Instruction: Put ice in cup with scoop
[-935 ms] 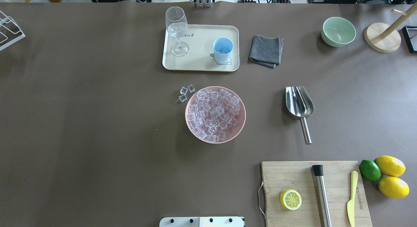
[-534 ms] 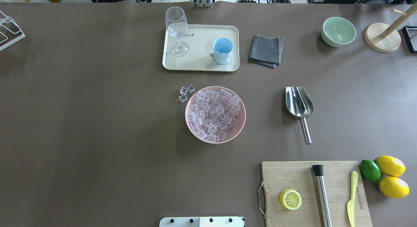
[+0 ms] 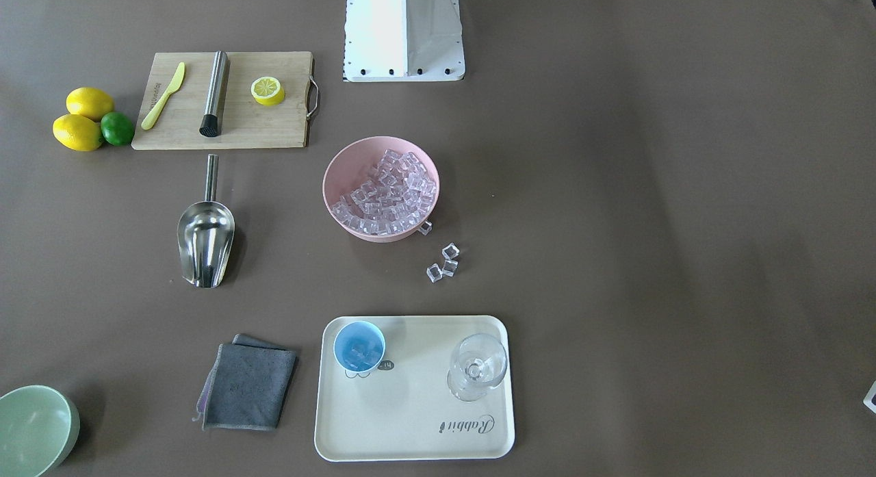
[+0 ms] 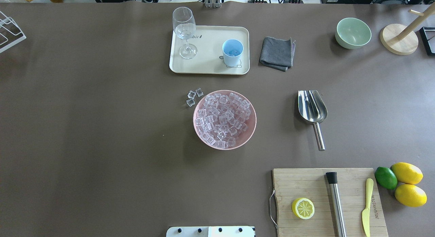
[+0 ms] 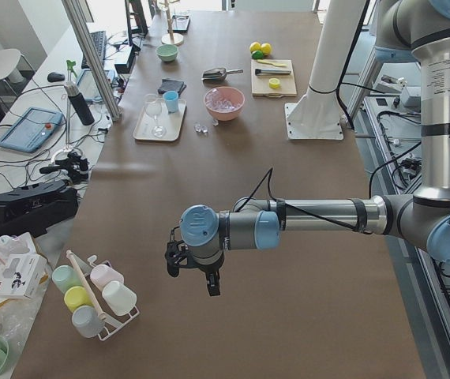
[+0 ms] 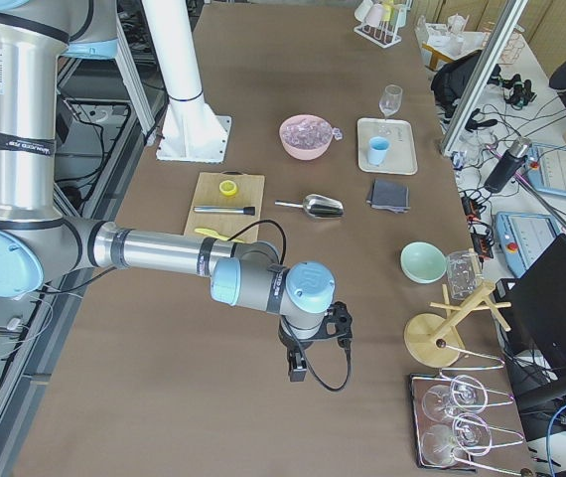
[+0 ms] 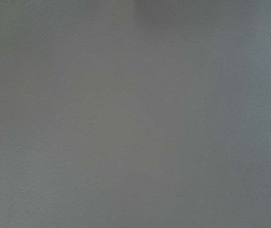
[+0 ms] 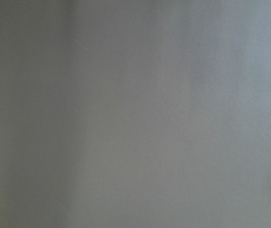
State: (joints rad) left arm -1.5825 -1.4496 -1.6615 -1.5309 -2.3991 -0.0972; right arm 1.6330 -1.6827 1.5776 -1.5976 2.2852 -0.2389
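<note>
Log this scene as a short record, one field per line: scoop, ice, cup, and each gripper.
scoop: lying free on the table, on the robot's right of the pink bowl
ice: heaped in pink bowl; four cubes loose beside it
cup: upright on cream tray, some ice inside
left gripper: over bare table, far from items; state unclear
right gripper: over bare table, far from items; state unclear

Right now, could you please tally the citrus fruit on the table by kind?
Whole lemons: 2
Lime: 1
Lemon half: 1
Total: 4
</note>
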